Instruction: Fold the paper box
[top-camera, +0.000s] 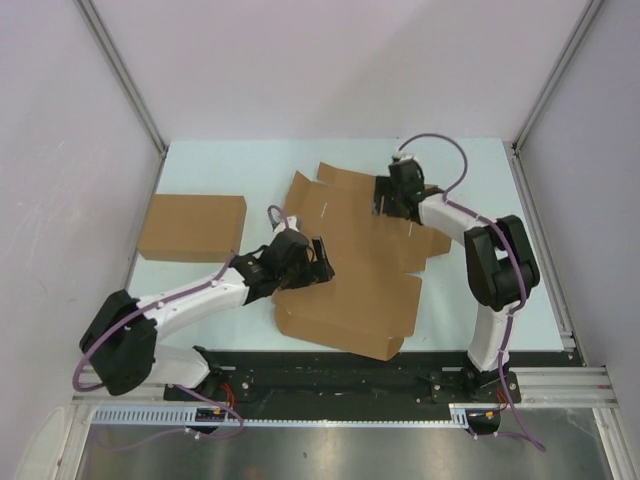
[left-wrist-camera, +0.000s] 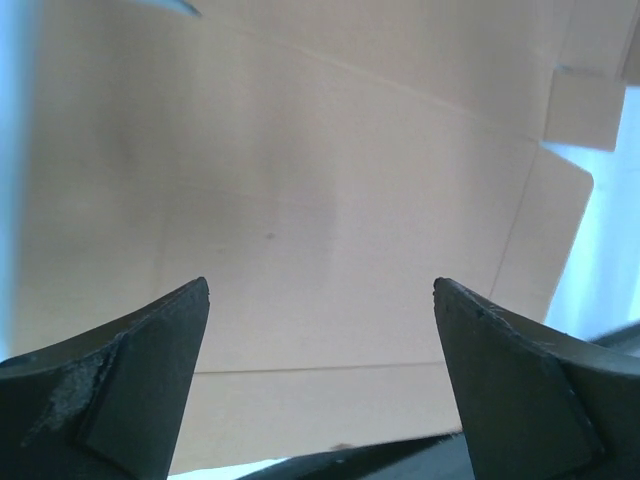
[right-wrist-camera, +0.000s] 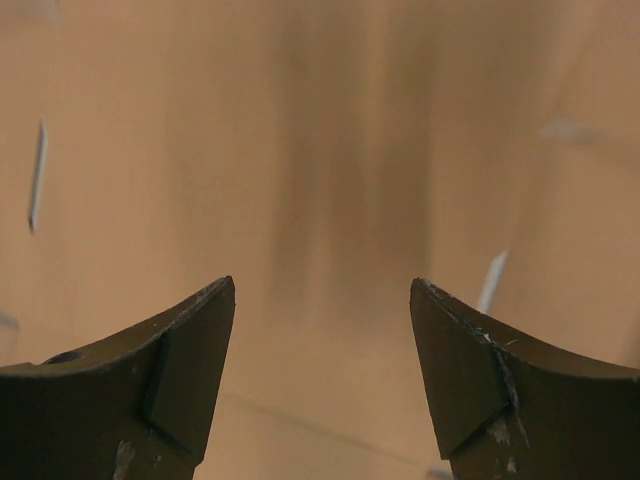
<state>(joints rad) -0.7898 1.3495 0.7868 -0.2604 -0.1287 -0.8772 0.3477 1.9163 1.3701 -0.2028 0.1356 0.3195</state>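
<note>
As the paper box (top-camera: 360, 275) lies beneath, left end effector (left-wrist-camera: 320, 285) (right end effector (right-wrist-camera: 322, 283) too) gapes empty.

**Much of the Sheet Lies Out of Sight**

In the overhead view, the left claw (top-camera: 322, 258) covers the paper box (top-camera: 350, 270) at its 9 o'clock edge. The right claw (top-camera: 385, 205) covers a patch toward 12 o'clock. Whether either touches the cardboard cannot be told there. The left wrist view cuts the sheet off at 12 o'clock, and the right wrist view crops it on every side. Both cut the fingers (left-wrist-camera: 130, 390) off at 6 o'clock. The right wrist picture is blurred, its surface detail smeared.
</note>
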